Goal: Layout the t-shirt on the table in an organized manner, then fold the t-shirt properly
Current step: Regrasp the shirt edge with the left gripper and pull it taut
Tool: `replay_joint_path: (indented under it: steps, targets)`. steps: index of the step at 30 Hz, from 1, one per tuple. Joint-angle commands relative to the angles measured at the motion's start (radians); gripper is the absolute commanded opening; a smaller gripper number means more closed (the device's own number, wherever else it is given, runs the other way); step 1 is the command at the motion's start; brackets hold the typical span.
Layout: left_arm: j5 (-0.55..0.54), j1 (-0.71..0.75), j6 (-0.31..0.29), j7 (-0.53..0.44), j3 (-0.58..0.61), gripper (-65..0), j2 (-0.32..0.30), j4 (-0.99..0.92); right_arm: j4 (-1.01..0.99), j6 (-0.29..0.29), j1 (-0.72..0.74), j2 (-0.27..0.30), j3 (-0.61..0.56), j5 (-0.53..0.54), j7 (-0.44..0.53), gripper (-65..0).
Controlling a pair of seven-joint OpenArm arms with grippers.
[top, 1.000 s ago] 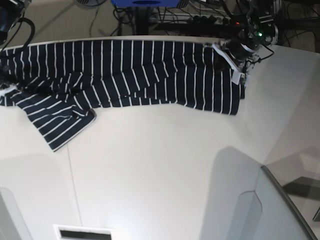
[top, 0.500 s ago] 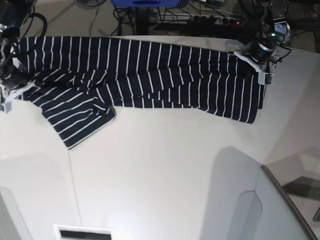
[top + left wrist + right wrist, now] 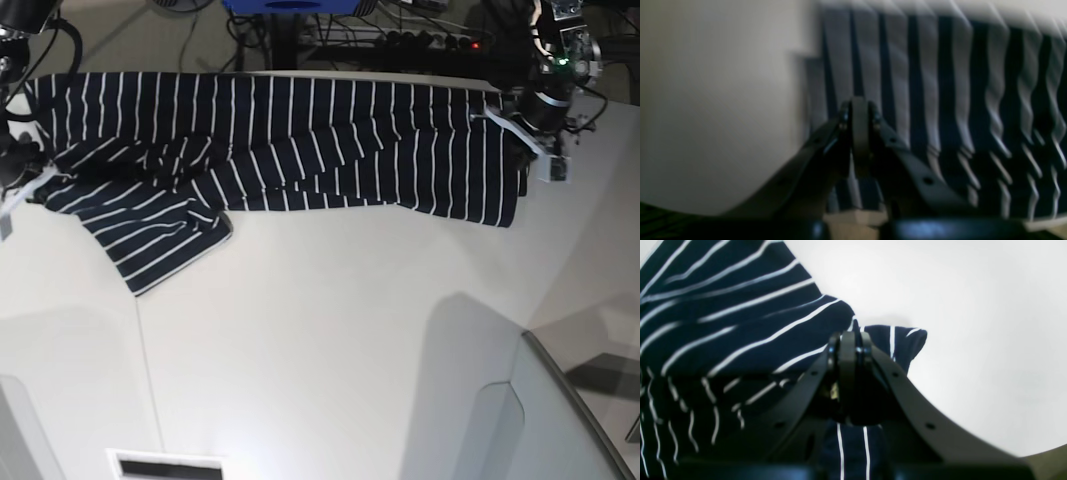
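The dark navy t-shirt (image 3: 300, 140) with thin white stripes lies stretched sideways across the far part of the white table (image 3: 330, 340), one sleeve hanging toward me at the left. My left gripper (image 3: 525, 135) is shut on the shirt's right end. In the blurred left wrist view, its closed fingers (image 3: 858, 110) pinch striped cloth (image 3: 940, 100) beside bare table (image 3: 706, 100). At the shirt's left end, my right gripper (image 3: 20, 185) is shut on the cloth. The right wrist view shows its closed fingers (image 3: 848, 340) clamping a bunched fold of the shirt (image 3: 740, 340).
Cables and a power strip (image 3: 430, 40) run behind the table's far edge, next to a blue object (image 3: 290, 5). A grey panel (image 3: 560, 420) rises at the near right. A dark slot (image 3: 165, 465) sits at the near edge, and a thin seam (image 3: 145, 350) crosses the tabletop.
Both grippers have carried the shirt toward the right of the base view. Its upper edge is now drawn straighter between them, and the right end sits farther back.
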Motion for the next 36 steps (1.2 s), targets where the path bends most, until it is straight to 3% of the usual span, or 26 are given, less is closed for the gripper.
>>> replay_joint_path:
  steps: [1, 7, 12, 20, 23, 26, 30, 33, 36]
  targets:
    - [0.007, -0.018, -0.004, 0.003, -0.007, -65.0, -0.001, 0.005, 0.032, -0.002, 0.007, 0.015, 0.008, 0.004, 0.003, -65.0]
    - [0.01, -0.107, -0.004, -0.008, -0.007, -65.0, -0.022, -0.245, 0.048, -0.002, 0.003, -0.014, 0.077, 0.002, -0.073, -65.0]
    - [0.008, -0.135, -0.003, -0.173, -0.011, -65.0, -0.039, -0.457, 0.009, -0.002, 0.001, -0.019, 0.091, 0.001, -0.1, -65.0]
    - [0.007, -0.122, -0.003, -0.203, -0.017, -65.0, -0.05, -0.485, -0.196, -0.002, 0.021, -0.013, 0.091, -0.001, -0.07, -65.0]
    - [0.007, -0.108, -0.003, -0.203, -0.017, -65.0, -0.05, -0.468, -0.231, -0.003, 0.039, -0.013, 0.092, -0.065, -0.066, -64.1]
    - [0.002, -0.087, -0.003, -0.198, -0.019, -65.0, -0.047, -0.422, -0.227, -0.003, 0.067, -0.02, 0.092, -0.161, -0.116, -52.5]
    - [0.001, -0.058, -0.003, -0.197, -0.062, -65.0, -0.024, -0.33, -0.199, -0.003, 0.093, -0.02, 0.095, -0.194, -0.178, -37.1]
    - [0.007, -0.052, -0.003, -0.192, -0.1, -65.0, -0.005, -0.259, -0.083, -0.003, 0.069, -0.042, 0.111, -0.194, -0.184, -36.5]
    - [0.004, -0.052, -0.003, -0.126, -0.108, -65.0, -0.002, -0.209, 0.039, -0.002, 0.043, -0.069, 0.104, -0.197, -0.184, -36.3]
